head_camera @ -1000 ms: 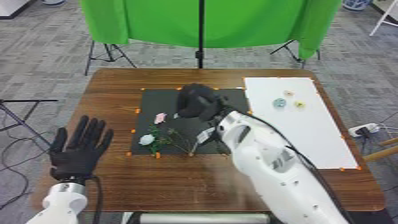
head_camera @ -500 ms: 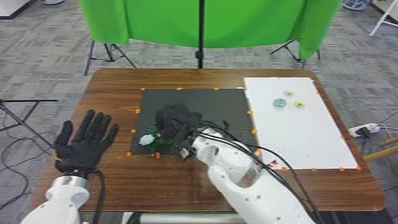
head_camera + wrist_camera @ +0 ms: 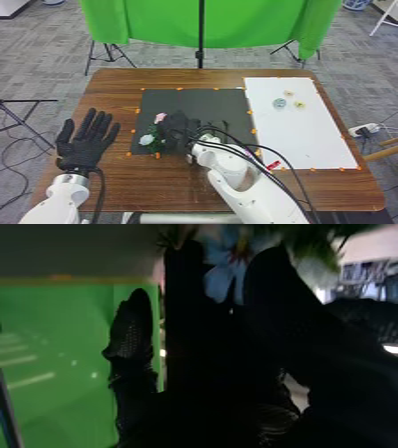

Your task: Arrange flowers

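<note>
Seems partway along, to judge from the loose cluster on the dark mat [image 3: 222, 101]. Count as done, as far as can be judged, the bringing together of several blooms near the right robot hand [image 3: 180, 128]: just beside it on the left, a white flower [image 3: 147, 140] among green leaves [image 3: 158, 146]; also close on the left but farther forward, a pink flower [image 3: 160, 118]. In the right wrist view, right by the same hand, a blue flower [image 3: 226, 264], partly hidden. Cannot tell the right robot hand's grip: perhaps holding the blue flower, perhaps only touching or settling it. Cannot tell, either, how the stems lie beneath.

Left, probably: finishing the blue flower's placement, backing off without dragging its neighbours along, then evening out the spacing. Perhaps also left to add, well apart to the right of the right robot hand on the white sheet [image 3: 311, 135]: a blue-green piece [image 3: 280, 103], a yellowish piece [image 3: 299, 104] and a pinkish piece [image 3: 289, 93]. Off to the left, over the desk [image 3: 133, 185], the left robot hand [image 3: 82, 150]: spread wide, holding nothing, apart from the cluster.
</note>
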Robot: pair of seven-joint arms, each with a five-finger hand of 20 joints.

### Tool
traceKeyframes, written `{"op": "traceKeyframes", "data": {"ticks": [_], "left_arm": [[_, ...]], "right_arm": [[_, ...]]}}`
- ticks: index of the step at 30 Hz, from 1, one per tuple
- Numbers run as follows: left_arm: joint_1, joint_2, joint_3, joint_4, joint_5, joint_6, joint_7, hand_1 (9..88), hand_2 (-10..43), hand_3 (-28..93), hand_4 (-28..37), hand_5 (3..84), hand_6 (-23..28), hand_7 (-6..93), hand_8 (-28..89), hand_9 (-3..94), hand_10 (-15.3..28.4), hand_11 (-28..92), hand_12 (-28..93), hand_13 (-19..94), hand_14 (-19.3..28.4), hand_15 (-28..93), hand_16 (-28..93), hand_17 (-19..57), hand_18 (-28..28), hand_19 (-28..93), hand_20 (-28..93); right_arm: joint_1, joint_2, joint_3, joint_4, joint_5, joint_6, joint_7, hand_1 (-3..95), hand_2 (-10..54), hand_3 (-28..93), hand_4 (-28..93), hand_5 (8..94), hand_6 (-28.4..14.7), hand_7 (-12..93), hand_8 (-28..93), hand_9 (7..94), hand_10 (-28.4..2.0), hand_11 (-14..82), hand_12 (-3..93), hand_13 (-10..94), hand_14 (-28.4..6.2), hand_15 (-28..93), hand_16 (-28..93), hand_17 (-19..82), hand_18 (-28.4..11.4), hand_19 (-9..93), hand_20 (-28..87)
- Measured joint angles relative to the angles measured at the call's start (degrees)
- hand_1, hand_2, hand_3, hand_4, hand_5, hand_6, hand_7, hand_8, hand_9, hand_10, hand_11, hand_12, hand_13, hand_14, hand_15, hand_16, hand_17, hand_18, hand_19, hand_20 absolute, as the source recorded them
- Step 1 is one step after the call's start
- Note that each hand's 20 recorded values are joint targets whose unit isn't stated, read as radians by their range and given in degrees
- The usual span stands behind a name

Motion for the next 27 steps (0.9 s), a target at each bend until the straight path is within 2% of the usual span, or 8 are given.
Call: {"op": "traceKeyframes", "data": {"ticks": [3, 14, 17, 21, 24, 27], "left_arm": [[0.0, 0.00, -0.01, -0.02, -0.05, 0.07, 0.06, 28.6, 12.6, 75, -28.3, 47.6, 9.7, 11.7, -9, 41.4, 16.7, 19, 11, 30, 16.3, 36, -8, -7.0, 13.5, 36, 12], [0.3, -0.21, -0.25, -0.26, -0.47, 0.07, 0.68, 28.8, 11.9, 76, -28.3, 47.5, 10.0, 11.5, -9, 41.5, 16.7, 19, 11, 30, 16.3, 36, -8, -7.0, 13.5, 36, 12], [0.9, -0.55, -0.48, -0.58, -0.54, 0.01, 1.21, 28.9, 11.7, 76, -28.3, 47.4, 10.1, 11.5, -9, 41.5, 16.8, 19, 11, 30, 16.3, 36, -8, -7.0, 13.5, 36, 12], [1.8, -1.11, -0.69, -1.07, -0.52, -0.29, 1.89, 29.0, 11.7, 76, -28.3, 47.4, 10.1, 11.4, -9, 41.4, 16.8, 19, 11, 30, 16.3, 36, -8, -7.0, 13.5, 36, 12], [2.5, -1.23, -0.70, -1.38, -0.46, -0.40, 2.51, 29.0, 11.7, 76, -28.3, 47.4, 10.1, 11.3, -9, 41.4, 16.8, 19, 11, 30, 16.3, 36, -8, -7.0, 13.5, 36, 12], [3.0, -1.35, -0.73, -1.49, -0.46, -0.41, 3.25, 29.0, 11.7, 75, -28.3, 47.4, 10.1, 11.3, -9, 41.4, 16.8, 19, 11, 30, 16.3, 36, -8, -7.1, 13.5, 36, 12]], "right_arm": [[-0.4, 0.1, 0.3, -0.3, 0.2, -0.2, 0.6, 47.8, -9.5, 85, -28, 68.2, 3.6, 19, -15, 56.1, -9.0, 8.3, 10.2, 56, -8.6, 40, 19, 27, -20.0, 82, 39], [-1.6, 2.1, 1.8, -5.7, 8.8, -1.7, 6.4, 43.9, -9.5, 85, -28, 58.3, 0.7, 18, -15, 49.5, -11.7, 7.6, 10.5, 51, -10.2, 43, 17, 25, -21.1, 82, 39], [-2.1, 2.6, 3.3, -7.9, 10.5, -3.7, 7.1, 41.0, -9.5, 85, -28, 54.5, -0.1, 18, -15, 47.0, -12.5, 7.6, 10.6, 43, -12.5, 34, 14, 23, -20.8, 75, 36], [-3.4, 3.8, 7.4, -11.3, 14.0, -3.5, 10.0, 39.0, -9.5, 86, -28, 49.5, -1.3, 17, -15, 41.8, -12.4, 6.9, 10.5, 32, -15.1, 20, 14, 17, -19.5, 63, 28], [-3.6, 5.7, 11.6, -11.6, 14.2, -2.3, 13.4, 38.2, -9.5, 86, -28, 47.8, -2.0, 17, -14, 40.2, -12.5, 7.8, 10.3, 30, -15.4, 16, 14, 16, -18.7, 59, 25], [-2.4, 8.9, 15.5, -8.9, 14.6, -1.2, 16.6, 39.0, -9.5, 85, -28, 47.5, -2.0, 17, -14, 40.0, -12.5, 8.3, 10.0, 30, -15.4, 15, 15, 16, -18.5, 58, 24]]}}
